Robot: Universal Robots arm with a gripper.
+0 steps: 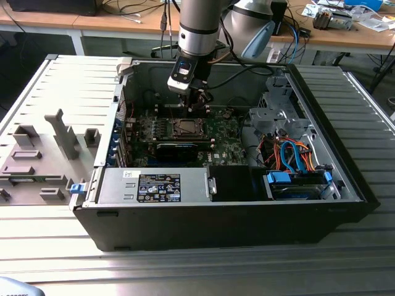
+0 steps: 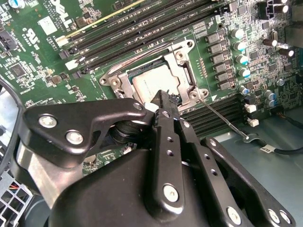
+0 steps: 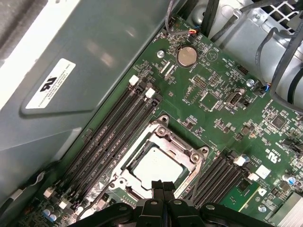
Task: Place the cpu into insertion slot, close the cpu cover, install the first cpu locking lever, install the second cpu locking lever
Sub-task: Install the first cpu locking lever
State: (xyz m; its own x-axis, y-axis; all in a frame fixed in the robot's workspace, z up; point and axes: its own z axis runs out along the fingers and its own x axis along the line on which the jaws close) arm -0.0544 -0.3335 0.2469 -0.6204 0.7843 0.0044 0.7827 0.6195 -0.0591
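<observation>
Near the centre of the exterior view, the arm reaches down into the open computer case (image 1: 216, 225). Its gripper (image 1: 200, 103) is just above the green motherboard (image 1: 229, 140). In the first wrist view its 2 fingers (image 3: 157, 190) are pressed together, holding nothing, with their tips at the edge of the cpu cover (image 3: 184, 147). The cover lies flat around the cpu (image 3: 156, 165), which sits in the insertion slot (image 2: 113, 76). A thin locking lever (image 2: 222, 118) angles away from the slot's corner, its hooked end past the board's edge.

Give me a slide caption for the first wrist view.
Shut gripper beside the cpu, which lies framed by the lowered cpu cover on the green motherboard.
</observation>
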